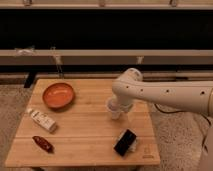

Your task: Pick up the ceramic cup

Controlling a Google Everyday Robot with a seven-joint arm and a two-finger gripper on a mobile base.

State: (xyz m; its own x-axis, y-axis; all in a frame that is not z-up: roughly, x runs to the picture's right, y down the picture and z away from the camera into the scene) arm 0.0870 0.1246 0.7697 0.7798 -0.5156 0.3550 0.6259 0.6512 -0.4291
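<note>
The ceramic cup (113,111) is small and off-white and stands upright on the wooden table (85,131), right of its centre. My white arm reaches in from the right, and its bent end hangs over the cup. The gripper (120,105) sits right at the cup's top and right side, and partly covers it. I cannot tell whether it touches the cup.
A wide orange bowl (58,95) sits at the back left. A white labelled bottle (41,120) lies at the left edge, with a dark red item (43,143) in front of it. A black flat object (125,142) lies front right, just below the cup.
</note>
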